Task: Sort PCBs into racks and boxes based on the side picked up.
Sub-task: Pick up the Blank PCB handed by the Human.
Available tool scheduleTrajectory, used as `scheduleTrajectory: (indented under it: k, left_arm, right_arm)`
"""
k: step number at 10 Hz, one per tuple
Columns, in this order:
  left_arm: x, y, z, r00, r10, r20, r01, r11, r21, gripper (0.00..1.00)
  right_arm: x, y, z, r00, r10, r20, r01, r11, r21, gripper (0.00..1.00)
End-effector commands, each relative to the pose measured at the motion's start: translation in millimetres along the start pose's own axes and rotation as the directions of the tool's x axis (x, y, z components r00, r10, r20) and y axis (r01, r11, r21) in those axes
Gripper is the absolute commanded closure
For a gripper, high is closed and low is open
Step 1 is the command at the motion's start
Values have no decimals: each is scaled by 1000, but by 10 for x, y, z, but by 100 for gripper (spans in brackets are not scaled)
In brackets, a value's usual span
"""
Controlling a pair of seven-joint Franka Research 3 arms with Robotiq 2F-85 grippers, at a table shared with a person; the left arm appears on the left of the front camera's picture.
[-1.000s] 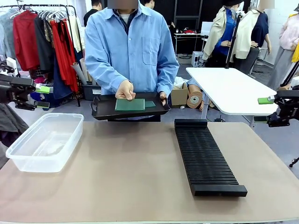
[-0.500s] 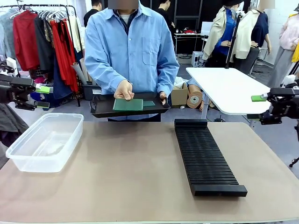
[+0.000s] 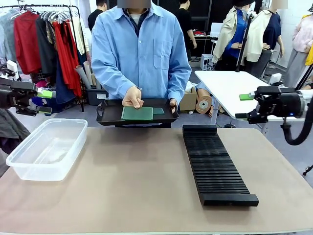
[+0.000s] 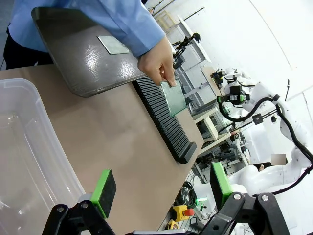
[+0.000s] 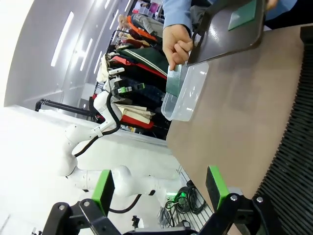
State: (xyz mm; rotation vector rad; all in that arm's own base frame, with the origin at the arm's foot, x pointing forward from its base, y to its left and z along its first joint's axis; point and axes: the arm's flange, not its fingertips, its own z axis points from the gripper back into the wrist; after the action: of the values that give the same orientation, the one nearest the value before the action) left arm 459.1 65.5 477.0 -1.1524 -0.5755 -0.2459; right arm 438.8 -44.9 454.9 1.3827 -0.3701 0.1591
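Two PCBs [image 3: 137, 113] at tray [image 3: 110, 114], one partly hidden; one rack [image 3: 215, 164], one box [image 3: 36, 169] near tray; left gripper [image 3: 45, 101], right gripper [image 3: 243, 106] jaws apart

Bright, even; wrist cams fisheye-warped

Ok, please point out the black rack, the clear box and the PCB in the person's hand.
rack [image 3: 215, 164], front view, middle of its ribbed top.
box [image 3: 35, 169], front view, its near wall.
PCB [image 3: 139, 114], front view, middle of its green face.
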Motion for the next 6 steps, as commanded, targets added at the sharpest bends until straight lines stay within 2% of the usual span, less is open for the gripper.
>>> scheduleTrajectory:
  k: [1, 6]
  left_arm:
    - [-2, -2, 6, 1000, 1, 1, -1, 1000, -2, 0]
    - [-2, -2, 6, 1000, 1, 1, -1, 1000, -2, 0]
  right_arm:
    - [299, -77, -253, 1000, -9, -20, 9, 1000, 4, 0]
    - [652, -426, -1012, 990, -27, -136, 35, 998, 54, 0]
